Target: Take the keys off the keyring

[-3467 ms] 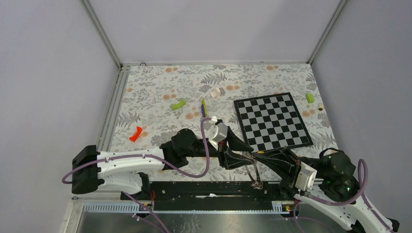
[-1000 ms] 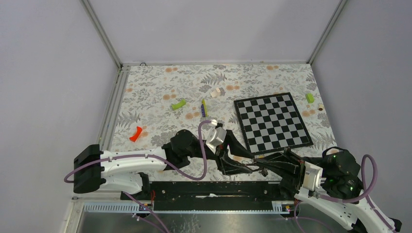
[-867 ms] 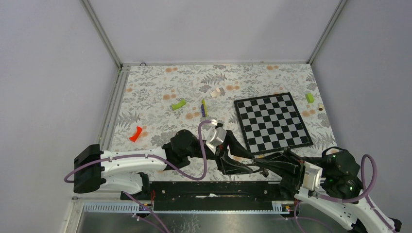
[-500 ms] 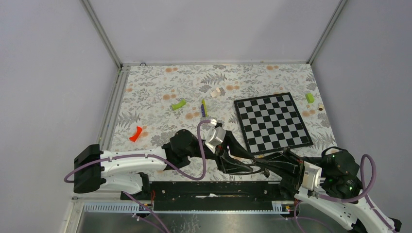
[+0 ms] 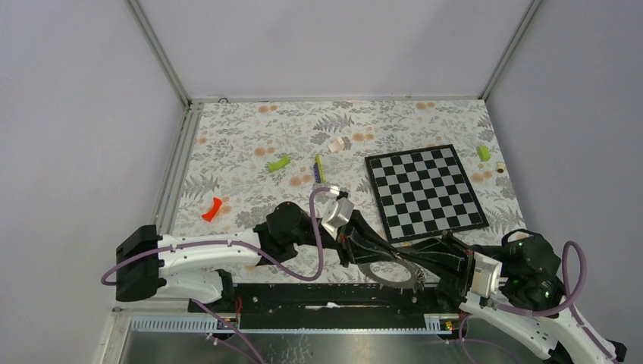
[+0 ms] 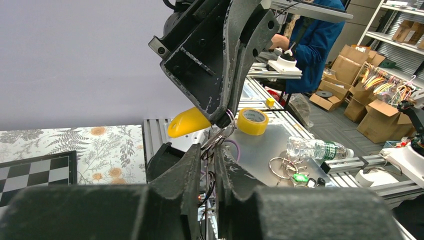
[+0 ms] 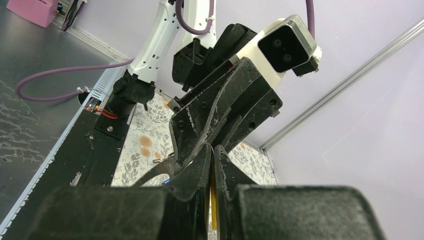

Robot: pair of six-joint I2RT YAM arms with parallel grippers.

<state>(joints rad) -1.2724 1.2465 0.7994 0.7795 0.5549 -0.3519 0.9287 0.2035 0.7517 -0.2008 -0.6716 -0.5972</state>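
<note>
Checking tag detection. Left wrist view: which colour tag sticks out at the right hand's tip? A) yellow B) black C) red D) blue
A: a yellow tag juts out sideways at the tip of the right hand.

Top external camera: fixed high at 6 o'clock, looking down toward 12 o'clock; whole table (image 5: 250, 136) in frame, distant. Left wrist camera: close behind the left gripper (image 6: 209, 150), facing 4 o'clock. Right wrist camera: close behind the right gripper (image 7: 212, 150), facing 9 o'clock. Each wrist view includes the opposite gripper.
</note>
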